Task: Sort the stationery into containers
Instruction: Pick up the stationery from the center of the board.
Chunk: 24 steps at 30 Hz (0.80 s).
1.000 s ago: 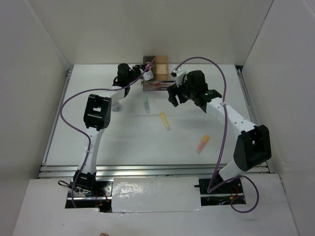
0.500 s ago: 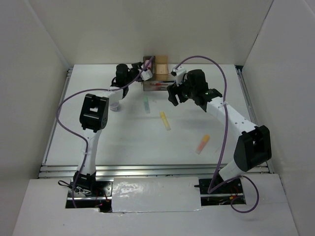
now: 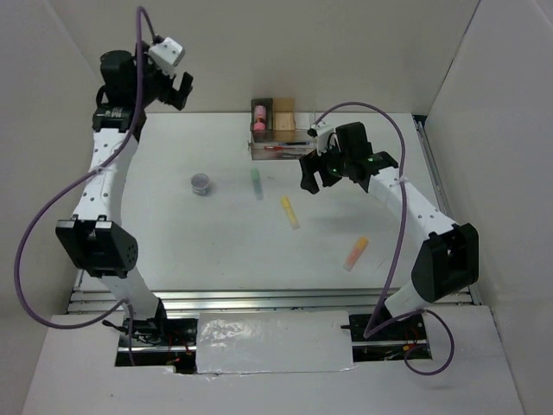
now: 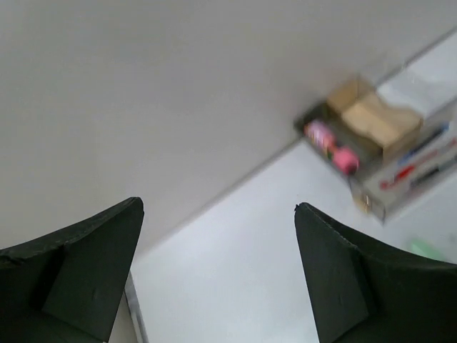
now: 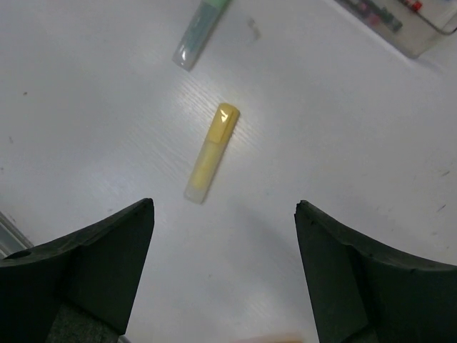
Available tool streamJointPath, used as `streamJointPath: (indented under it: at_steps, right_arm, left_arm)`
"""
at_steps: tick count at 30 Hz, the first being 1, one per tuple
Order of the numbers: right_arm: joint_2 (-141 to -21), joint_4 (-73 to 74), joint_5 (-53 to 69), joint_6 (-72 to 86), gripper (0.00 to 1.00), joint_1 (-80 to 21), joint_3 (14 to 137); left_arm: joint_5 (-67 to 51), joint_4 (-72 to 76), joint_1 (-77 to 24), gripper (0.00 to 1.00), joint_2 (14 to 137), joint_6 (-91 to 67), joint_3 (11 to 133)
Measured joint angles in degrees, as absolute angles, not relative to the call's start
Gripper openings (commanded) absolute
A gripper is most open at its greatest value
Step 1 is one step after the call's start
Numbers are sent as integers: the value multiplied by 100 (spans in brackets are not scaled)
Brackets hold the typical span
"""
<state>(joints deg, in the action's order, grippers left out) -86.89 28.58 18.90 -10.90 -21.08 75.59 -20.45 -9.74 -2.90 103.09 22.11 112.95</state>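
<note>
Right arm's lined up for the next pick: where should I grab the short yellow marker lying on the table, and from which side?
Take the short yellow marker at mid-barrel, from straight above. It lies flat with bare table all round, and its length runs between the fingers of the open right gripper, so they would close across its narrow width.

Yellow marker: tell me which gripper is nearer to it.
Right. The right gripper hovers open close by the yellow marker, just beyond it to the right; the left gripper is high up at the far left corner, well away from it.
</note>
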Motion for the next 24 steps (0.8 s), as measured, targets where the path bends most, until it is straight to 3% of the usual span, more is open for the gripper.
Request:
streamJointPath:
  at_steps: [4,10,24]
  right_arm:
    - [-8910,3181,1994,-987,100,-1879,7564]
    - [-8960,3352,1994,-980,100,-1719,7535]
    - [-8958,3435,2014,-1074,99,-1531,7382]
  left_arm:
    - [-1990,-1981,349,99,9765,2185,10326]
    - [-1865,-2998,454,99,9929,2167,8665]
    - [-1461,-3454,128,99,11498,1765,9625]
